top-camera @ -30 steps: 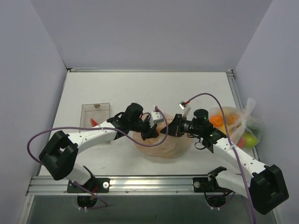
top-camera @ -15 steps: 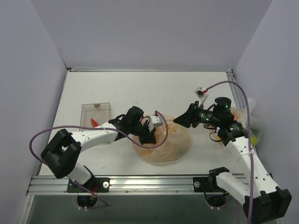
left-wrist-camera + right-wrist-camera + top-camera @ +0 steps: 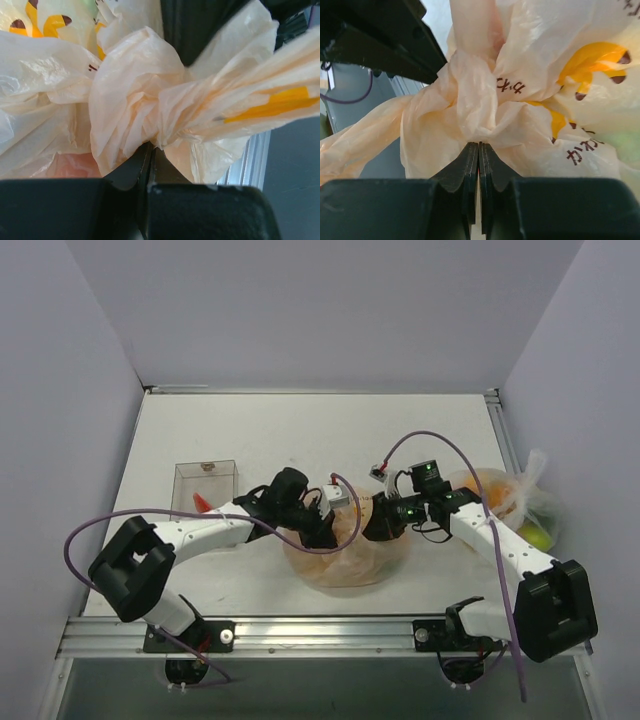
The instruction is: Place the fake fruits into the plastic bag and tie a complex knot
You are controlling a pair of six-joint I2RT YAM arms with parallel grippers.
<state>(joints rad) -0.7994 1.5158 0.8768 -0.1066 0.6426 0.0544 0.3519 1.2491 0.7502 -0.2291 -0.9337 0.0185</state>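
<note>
The peach plastic bag lies bulging at the table's front middle. Its handles are bunched into a knot, which also shows in the right wrist view, with strips sticking out sideways. My left gripper is at the bag's left top, jaws shut on bag film just under the knot. My right gripper faces it from the right, jaws shut on film under the knot. Fruits inside the bag show only as faint pink and green tints.
A clear whitish bag holding orange and green fruits sits at the right edge. A clear rectangular tray stands at the left, with a small red piece inside it. The walls are close on both sides.
My right arm swung out to the right and up, away from the bag, then came back to the knot. My left gripper stayed at the bag's top.
</note>
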